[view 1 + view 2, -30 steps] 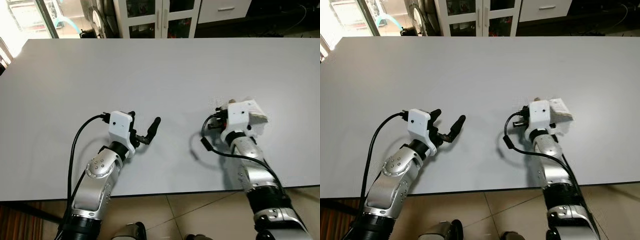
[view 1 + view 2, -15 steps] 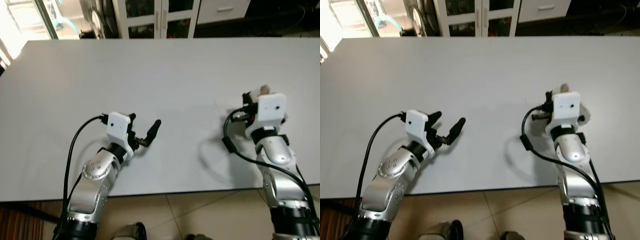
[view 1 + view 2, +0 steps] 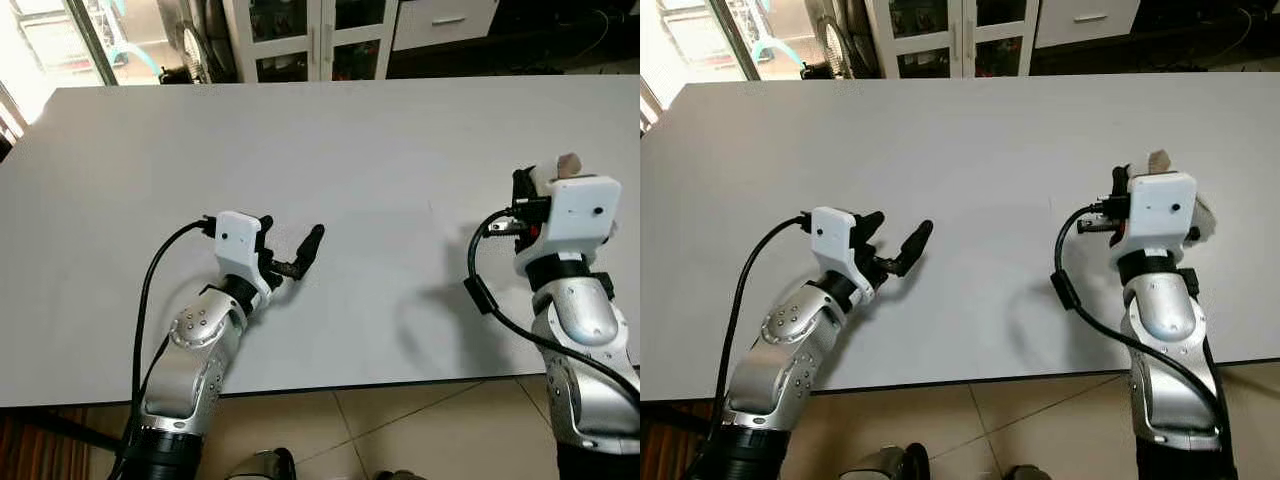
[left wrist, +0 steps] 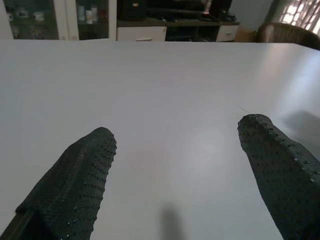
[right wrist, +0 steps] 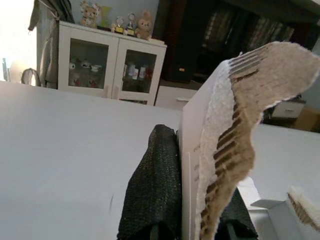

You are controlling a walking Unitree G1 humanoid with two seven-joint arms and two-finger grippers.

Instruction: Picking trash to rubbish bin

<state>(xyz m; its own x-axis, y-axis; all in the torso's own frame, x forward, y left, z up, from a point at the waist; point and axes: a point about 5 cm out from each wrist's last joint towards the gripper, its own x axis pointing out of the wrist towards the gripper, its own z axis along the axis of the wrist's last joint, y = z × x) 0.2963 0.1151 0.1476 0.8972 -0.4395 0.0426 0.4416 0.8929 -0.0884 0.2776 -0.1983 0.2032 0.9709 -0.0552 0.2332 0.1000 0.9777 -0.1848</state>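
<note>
The trash is a torn scrap of corrugated cardboard point(image 5: 235, 125), white on one face and brown along its ragged edge, and it sits upright between the fingers point(image 5: 152, 195) of the right gripper point(image 5: 187, 227), which are clamped on its lower part. From the head views the scrap point(image 3: 1157, 160) peeks out above the white wrist housing, lifted clear of the white surface point(image 3: 330, 140) near its right side. The step in hand looks like carrying the piece off to a rubbish bin, which I cannot place from here. To do it well, the grip should stay firm and low on the card, since the torn upper part is floppy and could bend or slip out if the arm swings fast; a steady lift away from the surface before any turn seems wise, and the fingers should open only once the scrap is over the bin mouth.

The left gripper point(image 3: 292, 252) rests low over the surface on the near left, its fingers point(image 4: 80, 180) spread well apart with nothing between them. A black cable point(image 3: 495, 300) loops beside the right forearm and could snag during a turn. Beyond the far edge stands a white cabinet with glass doors point(image 3: 310, 40); nothing on the surface blocks the right arm
</note>
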